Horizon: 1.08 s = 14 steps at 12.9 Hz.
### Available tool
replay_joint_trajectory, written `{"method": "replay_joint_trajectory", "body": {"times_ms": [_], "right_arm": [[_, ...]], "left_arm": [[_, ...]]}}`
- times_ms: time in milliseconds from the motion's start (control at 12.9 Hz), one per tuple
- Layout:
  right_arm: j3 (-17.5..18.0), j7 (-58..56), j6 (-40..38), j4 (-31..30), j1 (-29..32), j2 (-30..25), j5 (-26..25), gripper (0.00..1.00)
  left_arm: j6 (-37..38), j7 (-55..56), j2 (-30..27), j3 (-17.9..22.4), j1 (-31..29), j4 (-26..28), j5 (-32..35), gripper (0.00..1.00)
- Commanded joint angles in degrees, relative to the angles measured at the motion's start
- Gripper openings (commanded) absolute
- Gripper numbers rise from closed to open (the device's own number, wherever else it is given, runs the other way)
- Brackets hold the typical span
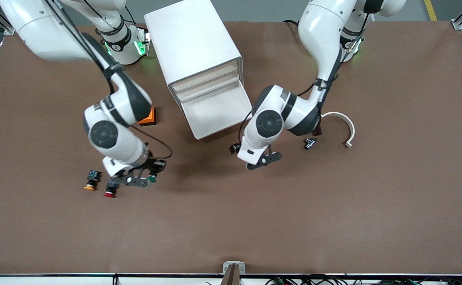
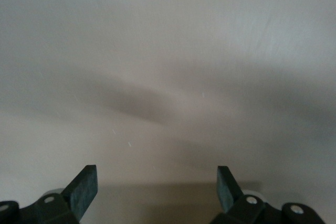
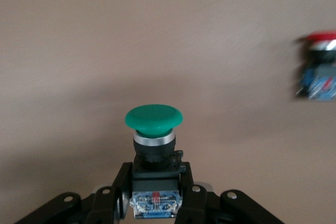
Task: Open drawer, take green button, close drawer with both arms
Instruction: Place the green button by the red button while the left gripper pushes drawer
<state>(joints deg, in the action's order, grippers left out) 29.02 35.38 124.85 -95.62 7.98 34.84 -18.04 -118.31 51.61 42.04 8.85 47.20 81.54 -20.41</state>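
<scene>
The white cabinet (image 1: 193, 43) stands at the robots' side of the table, and one drawer (image 1: 237, 103) is pulled out toward the front camera with its tray bare. My right gripper (image 1: 144, 181) is shut on the green-capped button (image 1: 152, 179) well above the table, toward the right arm's end. In the right wrist view the button (image 3: 154, 118) stands cap-outward, with its black body between the fingers of my right gripper (image 3: 155, 177). My left gripper (image 1: 266, 159) is open and empty over bare table in front of the drawer; its wrist view shows that gripper (image 2: 157, 184) over only table.
A red-capped button (image 1: 110, 191) and a yellow-orange-capped button (image 1: 91, 181) lie beside my right gripper; the red one also shows in the right wrist view (image 3: 318, 67). An orange block (image 1: 148, 117) lies beside the cabinet. A white curved strip (image 1: 345, 124) and a small black part (image 1: 309, 142) lie toward the left arm's end.
</scene>
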Motion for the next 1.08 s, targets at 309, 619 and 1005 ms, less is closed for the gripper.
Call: {"method": "replay_joint_trajectory", "body": {"times_ms": [309, 619, 1005], "right_arm": [[-6.6, -10.9, 3.0, 3.6, -0.3, 6.6, -0.9, 0.14], [-8.0, -11.8, 5.4, 3.7, -0.3, 8.8, -0.7, 0.21], [-8.1, -11.7, 6.7, 4.3, -0.3, 9.8, -0.6, 1.0]], "left_arm": [[-0.3, 6.5, 1.8, -1.3, 5.9, 0.4, 0.5, 1.0], [1.4, 8.8, 1.8, -2.5, 9.1, 0.5, 0.5, 1.0], [1.9, 15.8, 1.9, -8.4, 9.2, 0.3, 0.2, 1.0]]}}
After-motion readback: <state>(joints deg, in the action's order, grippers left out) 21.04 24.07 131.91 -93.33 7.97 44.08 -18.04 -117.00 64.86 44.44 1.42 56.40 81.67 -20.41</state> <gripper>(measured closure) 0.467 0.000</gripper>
